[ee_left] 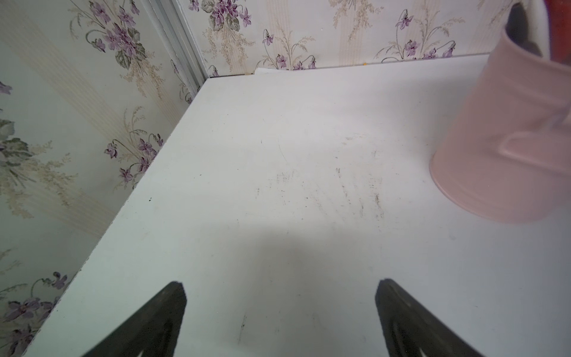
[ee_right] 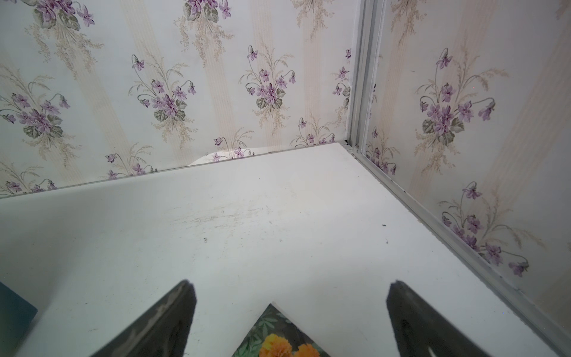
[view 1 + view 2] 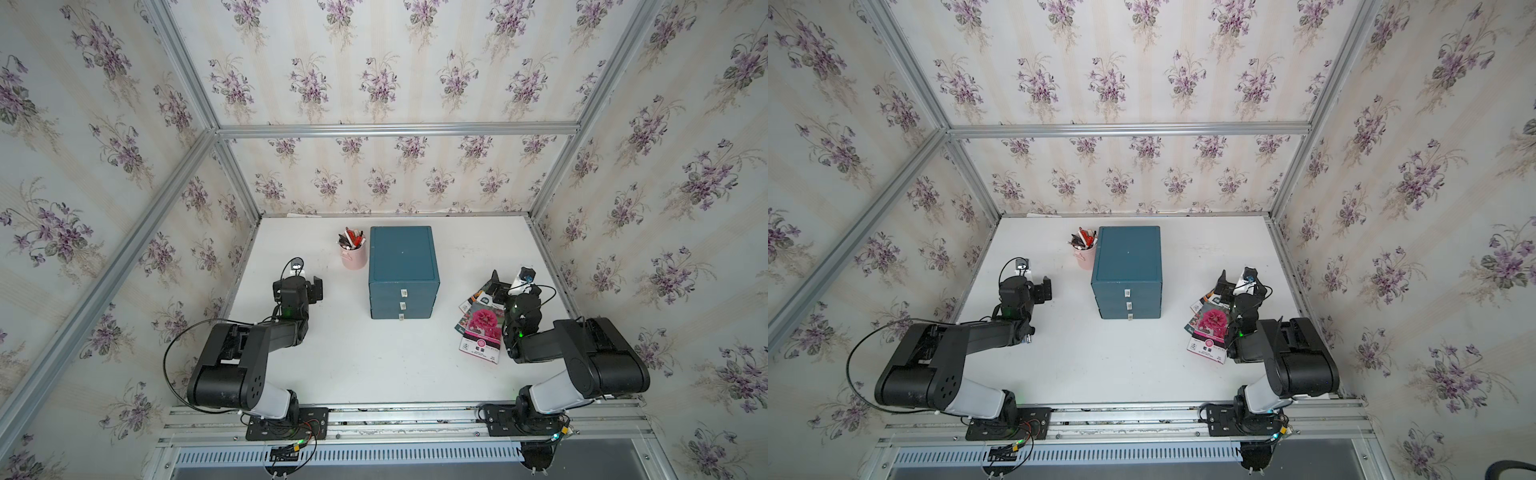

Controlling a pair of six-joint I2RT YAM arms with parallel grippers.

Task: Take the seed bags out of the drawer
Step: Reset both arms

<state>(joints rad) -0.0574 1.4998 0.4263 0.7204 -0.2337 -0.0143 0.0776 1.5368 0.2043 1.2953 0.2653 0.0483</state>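
1. The seed bags lie overlapped in a loose pile on the bench, to the right of the teal drawer cabinet. Its three drawers look shut, so the task seems done.
2. The right fingers stand wide apart and empty, over the corner of the orange-bloom bag.
3. The left fingers are equally wide and empty over bare bench near the pink pen cup, apparently parked clear.

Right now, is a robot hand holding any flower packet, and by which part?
Nothing is held. The left gripper and right gripper both stand open and empty; the glossy flower-photo seed packets lie loose on the white table.
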